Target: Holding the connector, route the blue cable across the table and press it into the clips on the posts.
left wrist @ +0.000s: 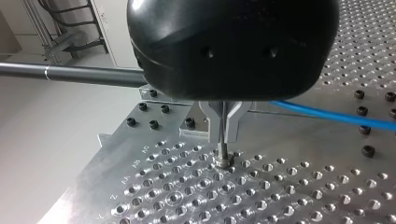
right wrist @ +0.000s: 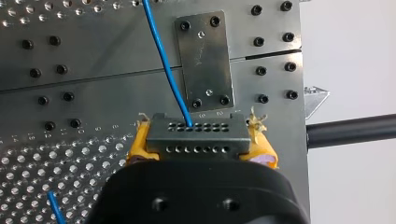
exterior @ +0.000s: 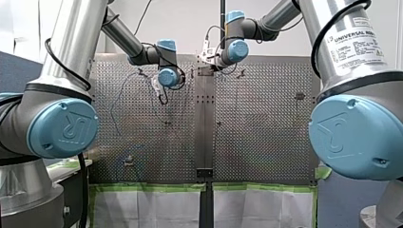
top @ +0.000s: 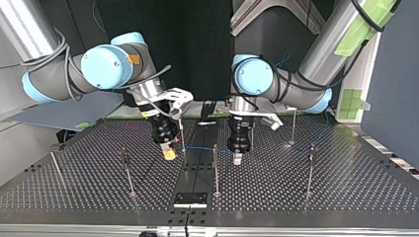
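right pincer [right wrist: 201,143] clamped on connector [right wrist: 196,133], long axis spanning the pads, blue cable [right wrist: 163,56] leaving ahead, left pincer [left wrist: 224,135] together

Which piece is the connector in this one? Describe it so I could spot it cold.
Follow my right arm, entering at the top view's left, down to its gripper over the perforated table. The connector is the grey block clamped between that gripper's yellow pads. Unlike the flat plate ahead of it, it has two rows of small holes, with the blue cable leaving one.
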